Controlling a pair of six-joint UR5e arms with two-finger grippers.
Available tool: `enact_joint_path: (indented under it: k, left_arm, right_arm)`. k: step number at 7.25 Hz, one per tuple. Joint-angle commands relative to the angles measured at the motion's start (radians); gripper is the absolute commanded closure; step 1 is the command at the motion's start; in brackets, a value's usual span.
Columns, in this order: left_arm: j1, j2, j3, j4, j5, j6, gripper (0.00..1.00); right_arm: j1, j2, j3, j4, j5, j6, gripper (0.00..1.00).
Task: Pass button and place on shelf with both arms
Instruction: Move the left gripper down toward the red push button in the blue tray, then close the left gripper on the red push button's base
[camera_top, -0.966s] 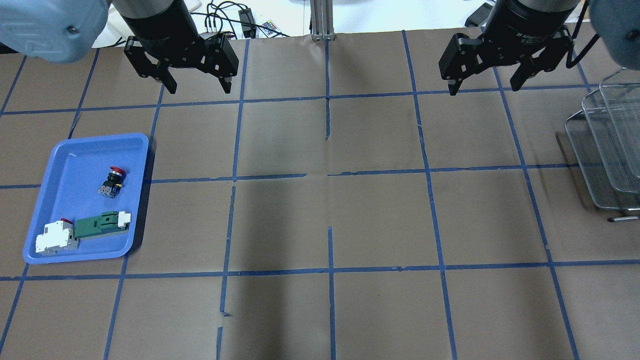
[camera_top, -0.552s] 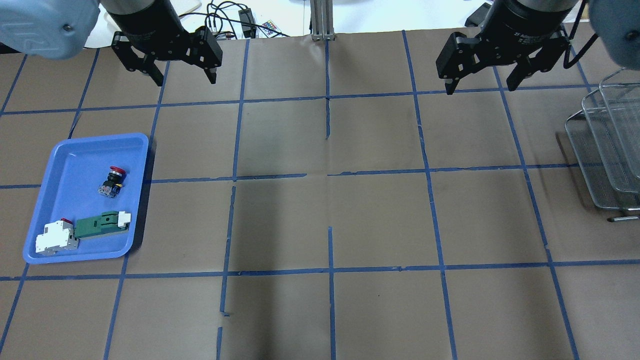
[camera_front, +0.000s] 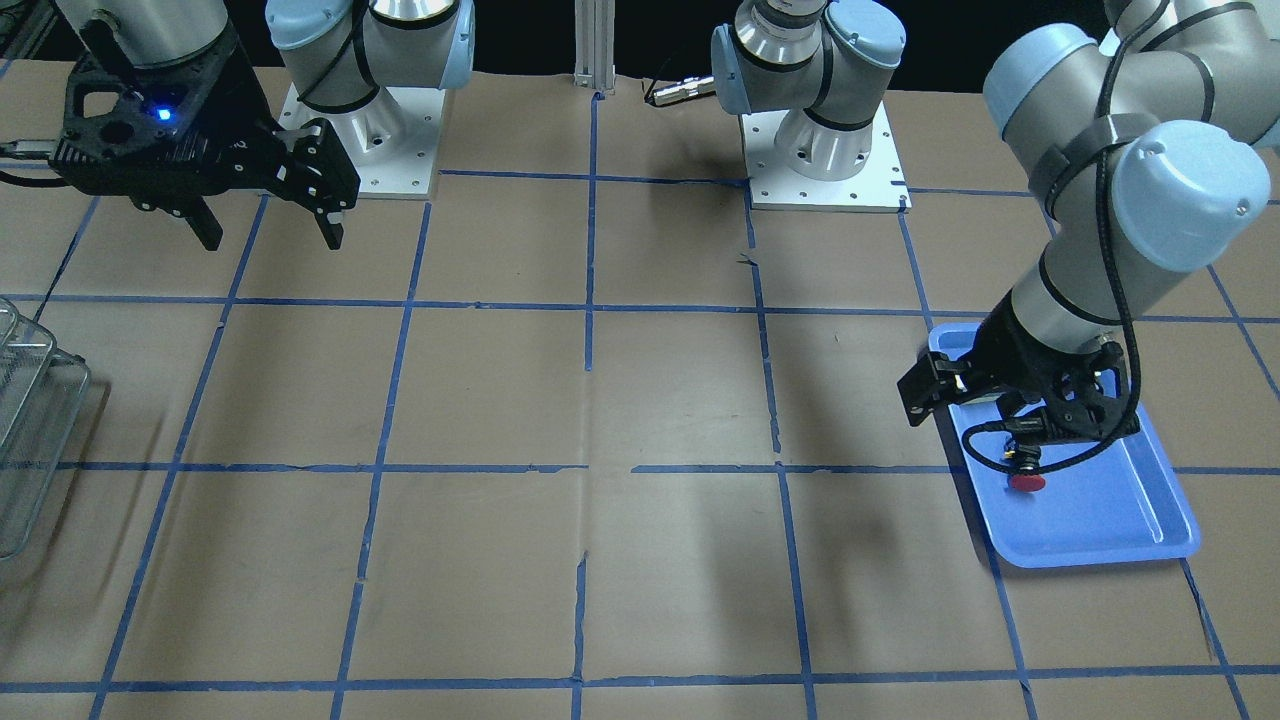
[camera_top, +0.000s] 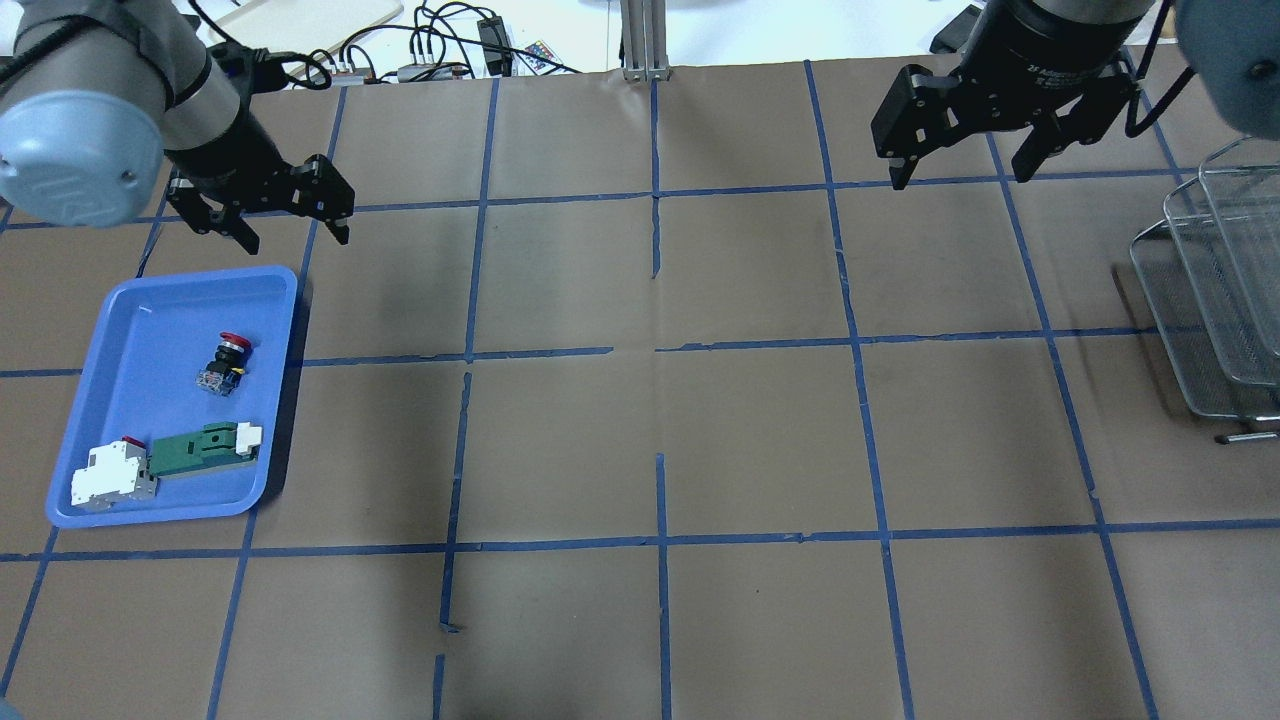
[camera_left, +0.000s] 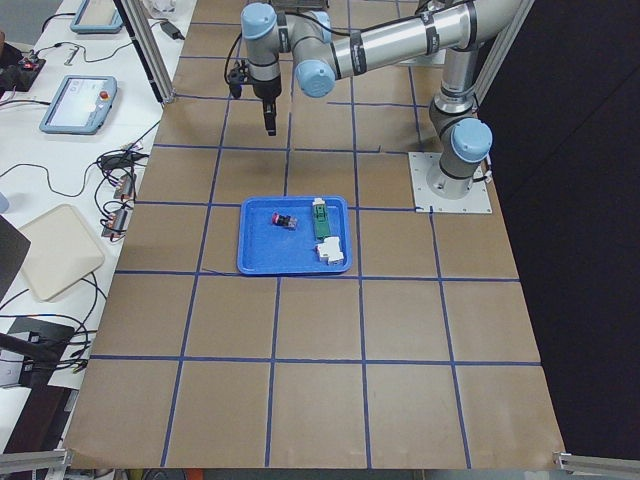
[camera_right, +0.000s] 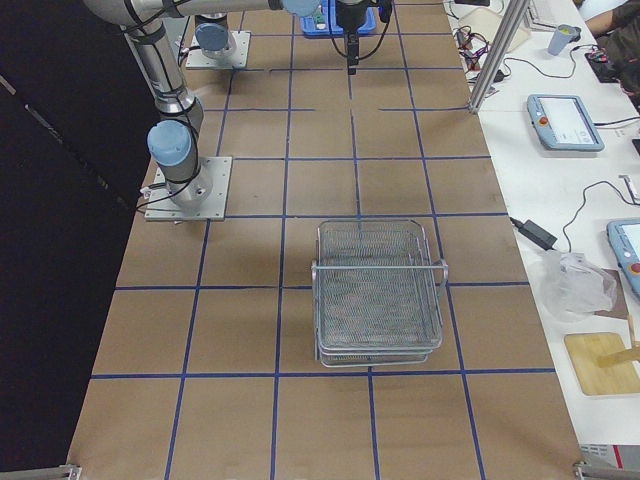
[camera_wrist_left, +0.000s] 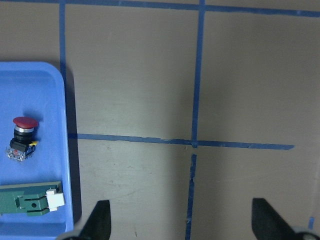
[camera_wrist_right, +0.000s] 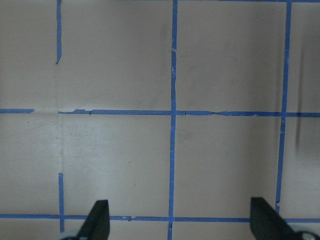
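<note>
Left end effector (camera_top: 296, 240), jaws apart, hovers near round-capped red button (camera_top: 224, 363).

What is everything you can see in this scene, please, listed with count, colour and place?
Small push button with round mushroom cap: one, red cap and black collar, lying in the tray.
Flat plastic tray: one, blue, on the table's left side.
Flat green-and-white part: one, in the tray, at its near end.
White block with a red bit: one, in the tray, beside the flat part.
Metal wire shelf: one, silvery, at the table's right end.
Paper-covered table: one, brown with a blue tape grid.
Left pincer: one, black, open, over the table beside the tray.
Right pincer: one, black, open, over the table on the shelf's side.
</note>
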Motion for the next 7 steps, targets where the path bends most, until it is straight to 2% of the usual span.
enact_joint_path:
  k: [1, 3, 4, 6, 7]
  left_arm:
    - [0.166, -0.037, -0.114, 0.146, 0.0, 0.291, 0.0]
    - [0.243, -0.079, -0.162, 0.204, 0.051, 0.491, 0.01]
    - [0.318, -0.102, -0.189, 0.262, 0.049, 0.573, 0.01]
    - [0.335, -0.157, -0.24, 0.344, 0.051, 0.584, 0.0]
    - [0.335, -0.186, -0.248, 0.429, 0.046, 0.586, 0.0]
  right_arm:
    - [0.0, 0.0, 0.0, 0.0, 0.0, -0.001, 0.0]
    - [0.0, -0.001, 0.002, 0.0, 0.0, 0.001, 0.0]
    - [0.0, -0.001, 0.0, -0.002, 0.0, 0.004, 0.0]
    - [0.0, 0.0, 0.0, 0.0, 0.0, 0.004, 0.0]
    - [0.0, 0.0, 0.0, -0.002, 0.0, 0.002, 0.0]
